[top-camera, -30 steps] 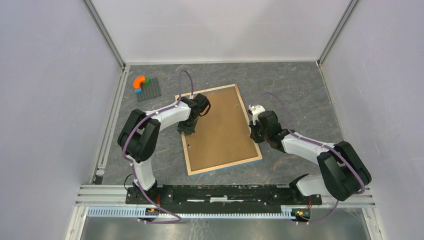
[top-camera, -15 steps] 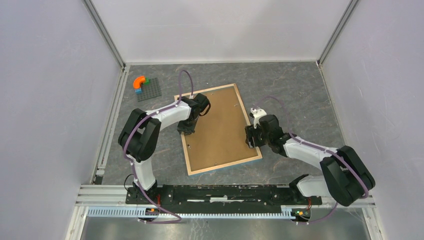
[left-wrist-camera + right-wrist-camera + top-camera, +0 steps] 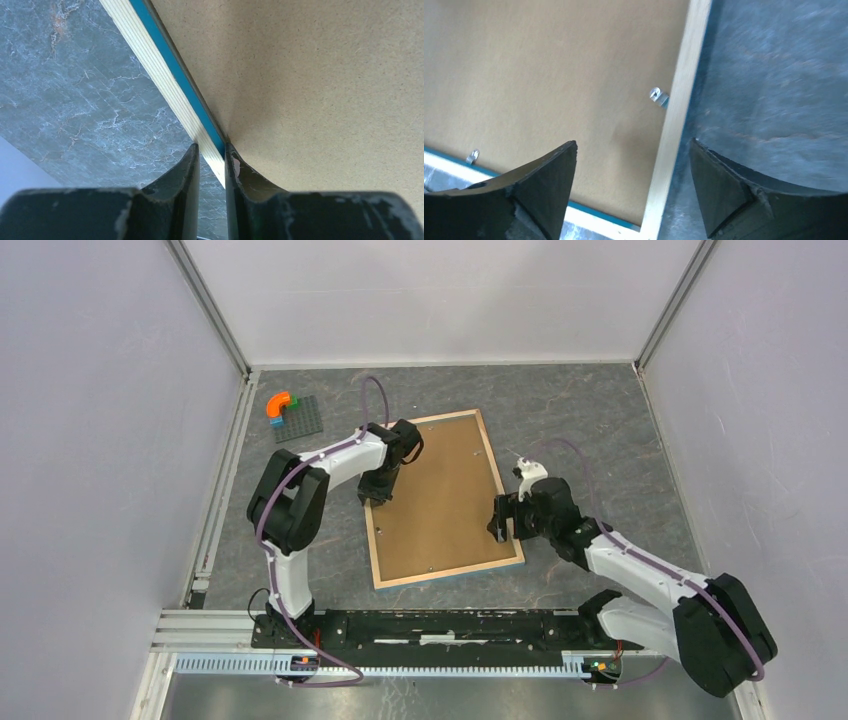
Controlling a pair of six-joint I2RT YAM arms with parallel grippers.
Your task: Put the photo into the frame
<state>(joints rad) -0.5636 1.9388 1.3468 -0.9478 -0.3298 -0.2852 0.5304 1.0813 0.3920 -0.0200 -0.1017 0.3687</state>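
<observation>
the frame (image 3: 450, 572) lies flat in the middle of the worktop (image 3: 600, 420), a bit crooked to the worktop's edges. its light wood side faces up, and a thin blue strip shows along its near edge. a plain brown board (image 3: 440, 500) fills the inside of it.

the left claw (image 3: 380, 492) is at the frame's left side, about half way along. in the left wrist view the left claw (image 3: 211, 147) is nearly closed and pinches the frame's rim. one finger (image 3: 190, 170) is on the outside by the wood. the other finger sits on the inside, at the edge of the brown board. the wood and blue rim runs right between them.

the right claw (image 3: 497, 520) is at the frame's right side, close to its near right corner. in the right wrist view the right claw (image 3: 634, 145) is wide open and has hold of nothing. one finger hangs over the brown board and the other over the worktop, with the wood rim between them. a small metal clip (image 3: 656, 95) sits on the board just beside that rim.

a grey brick plate (image 3: 300, 420) with an orange bent piece (image 3: 279, 403) lies near the far left corner of the worktop, well apart from the frame.
</observation>
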